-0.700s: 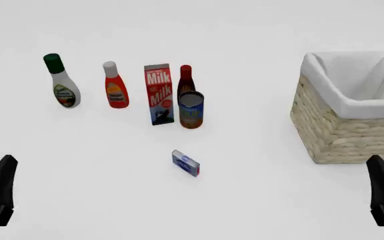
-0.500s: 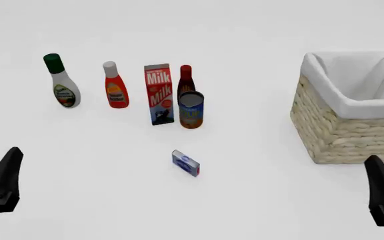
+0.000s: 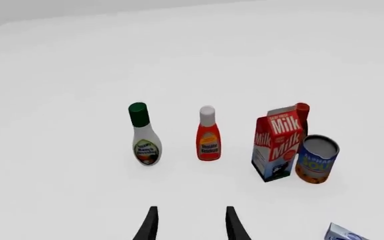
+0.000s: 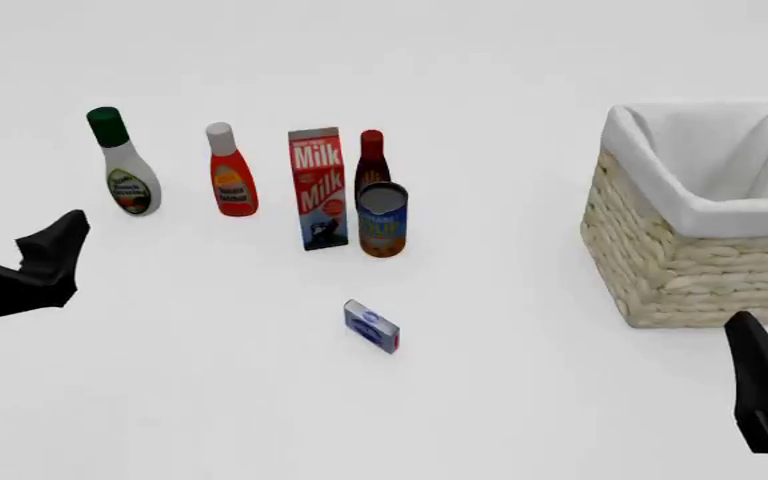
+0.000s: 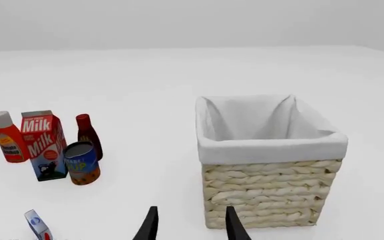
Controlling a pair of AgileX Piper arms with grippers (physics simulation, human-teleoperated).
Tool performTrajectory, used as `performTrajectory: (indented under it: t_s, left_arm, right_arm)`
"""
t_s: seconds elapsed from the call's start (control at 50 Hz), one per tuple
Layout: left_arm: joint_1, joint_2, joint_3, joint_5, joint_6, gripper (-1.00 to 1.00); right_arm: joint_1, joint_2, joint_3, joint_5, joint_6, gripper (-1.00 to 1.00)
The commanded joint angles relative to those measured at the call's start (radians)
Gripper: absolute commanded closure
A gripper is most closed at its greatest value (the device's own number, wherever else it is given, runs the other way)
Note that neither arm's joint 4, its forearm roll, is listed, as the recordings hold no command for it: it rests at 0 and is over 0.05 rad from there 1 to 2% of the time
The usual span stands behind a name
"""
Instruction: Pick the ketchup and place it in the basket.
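The table [image 4: 518, 400] is plain white and carries everything. The basket [image 4: 684, 270] stands at the right side of the front view, upright, its woven walls pale and a white cloth lining [image 5: 265, 145] folded over the rim. What shows of its inside is only cloth; the floor of it is mostly hidden by the near wall, so I cannot be sure of the bottom.

A row of containers stands upright, well apart from the basket, on the left half. The milk carton [image 4: 316, 187] is tallest. Just beside it on the right is a can [image 4: 381, 218], and behind the can a slim dark-red bottle [image 4: 371, 155], partly hidden. At the left end of the row is a white bottle [image 4: 125, 178] with a green cap. The ketchup [image 4: 231, 172] stands between the white bottle and the carton, touching neither, white cap up and label facing the arms. A small blue box [image 4: 372, 324] lies nearer the arms, apart from the rest.

The left gripper [image 3: 190, 226] hovers over the table short of the row, empty, jaws spread apart, the ketchup ahead of them. The right gripper [image 5: 190, 226] is low at the near right, just short of the basket, empty, jaws likewise parted.
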Motion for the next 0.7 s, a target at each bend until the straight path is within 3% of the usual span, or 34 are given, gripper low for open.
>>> performTrajectory:
  t_s: [0.02, 0.24, 0.38, 0.48, 0.52, 0.56, 0.7]
  left_arm:
    - [-0.029, 0.145, -0.147, 0.042, 0.035, -1.0]
    - [-0.08, 0.337, -0.308, 0.072, 0.027, -1.0]
    - [-0.09, 0.405, -0.382, 0.074, 0.094, -1.0]
    - [-0.111, 0.489, -0.45, 0.121, 0.052, -1.0]
    - [-0.093, 0.497, -0.457, 0.111, 0.091, -1.0]
    - [-0.103, 0.549, -0.495, 0.139, 0.054, -1.0]
    - [-0.099, 0.617, -0.587, 0.175, 0.05, -1.0]
  right_arm:
    - [0.002, -0.006, 0.0, 0.006, -0.004, -1.0]
    - [0.005, 0.015, 0.0, -0.01, -0.002, -1.0]
    - [0.008, 0.042, 0.0, -0.033, 0.0, -1.0]
    - [0.009, 0.06, 0.0, -0.047, -0.001, -1.0]
    - [0.01, 0.064, 0.0, -0.05, -0.001, -1.0]
    - [0.013, 0.074, 0.0, -0.058, -0.004, -1.0]
    - [0.017, 0.108, 0.0, -0.085, -0.005, -1.0]
